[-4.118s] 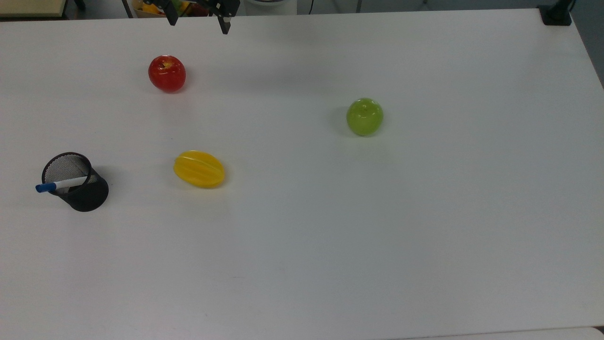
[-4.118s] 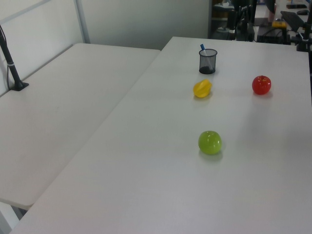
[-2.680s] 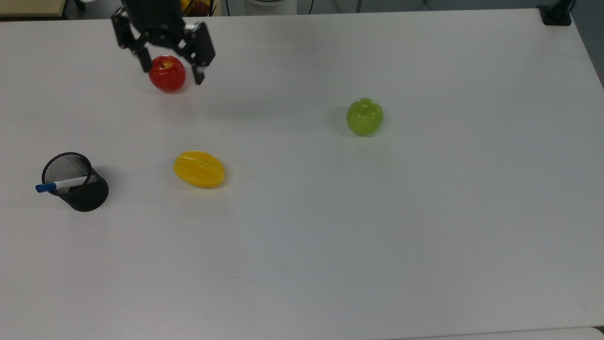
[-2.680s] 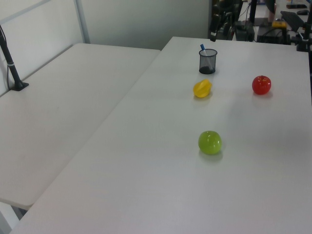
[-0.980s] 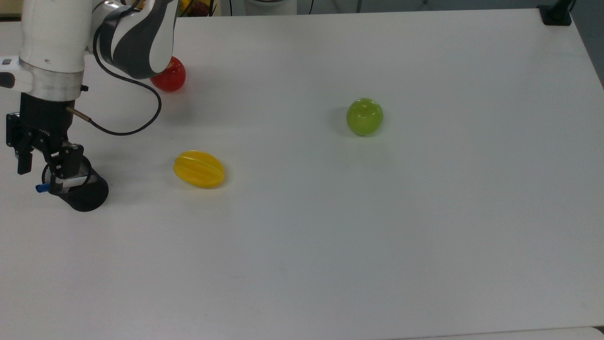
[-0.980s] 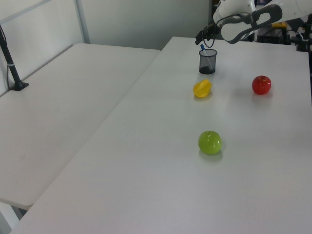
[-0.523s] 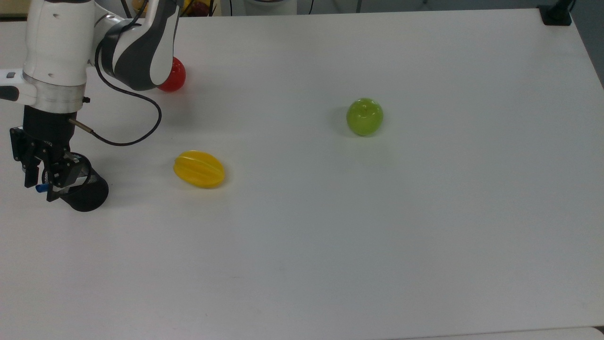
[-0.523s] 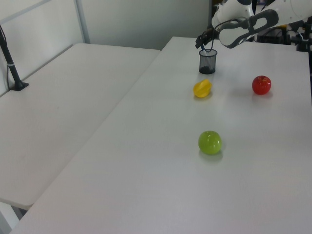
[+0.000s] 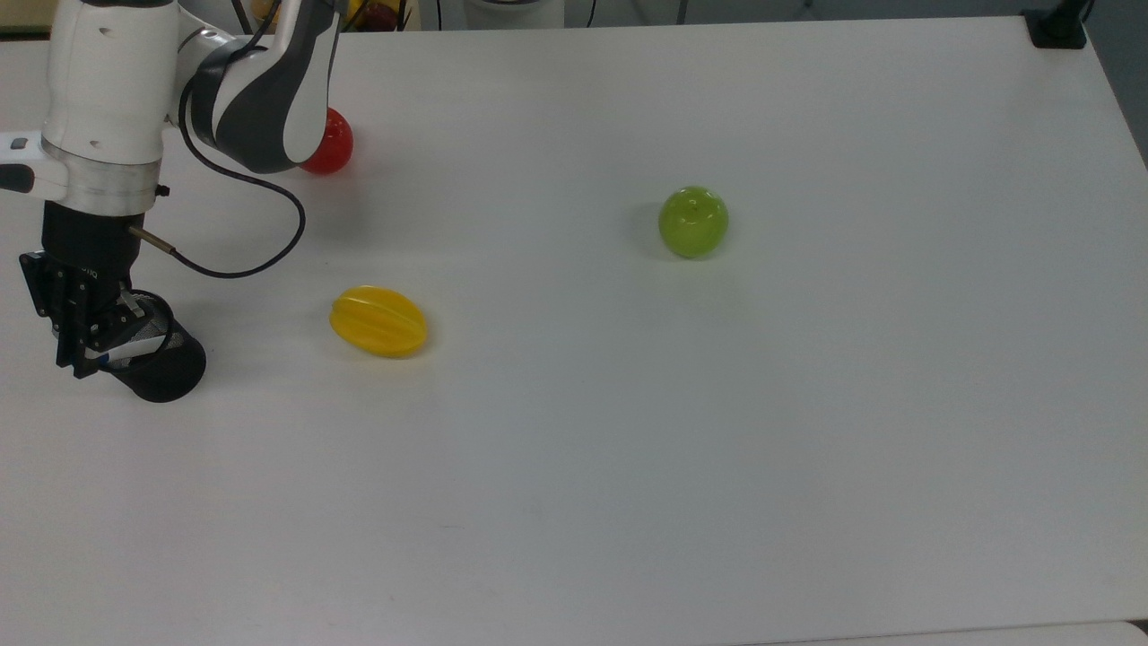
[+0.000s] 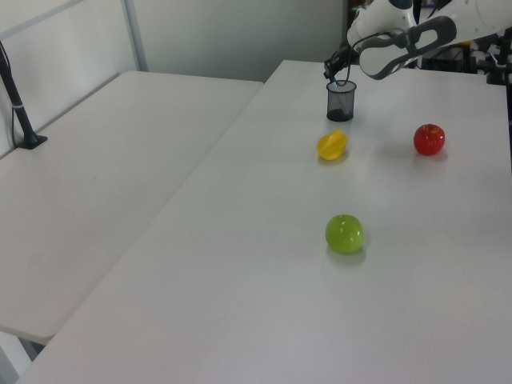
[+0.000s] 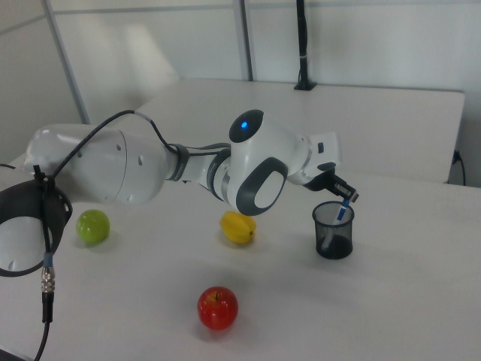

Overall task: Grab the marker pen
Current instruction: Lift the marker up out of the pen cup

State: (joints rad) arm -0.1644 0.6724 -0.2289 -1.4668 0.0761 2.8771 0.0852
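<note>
Spanning most of every view, the white table [image 9: 807,431] carries all the items, and a second white table [image 10: 96,184] adjoins it on the left view's left. The white and grey robot arm [image 9: 117,81] reaches in from the top view's upper left and hangs over the table's left edge in the top view. The gripper [image 9: 82,345] is set down at the rim of the black mesh pen cup [image 9: 166,368], its fingers drawn in close on the upper end of the marker pen [image 9: 134,345], apparently clamping it; the contact itself cannot be confirmed. In the right view the gripper [image 11: 344,195] sits just above the pen cup [image 11: 333,235], with the blue-capped end of the marker pen [image 11: 342,211] rising from the cup up to the fingertips. The marker pen stands tilted inside the cup, its lower part within the mesh.

The green apple [image 9: 692,222] rests well apart from the rest, toward the middle of the table in the top view. The yellow fruit [image 9: 378,320] lies near the pen cup, on the top view's right of it. The red apple [image 9: 330,144] sits farther back, partly hidden behind the arm in the top view, fully visible in the right view [image 11: 218,307].
</note>
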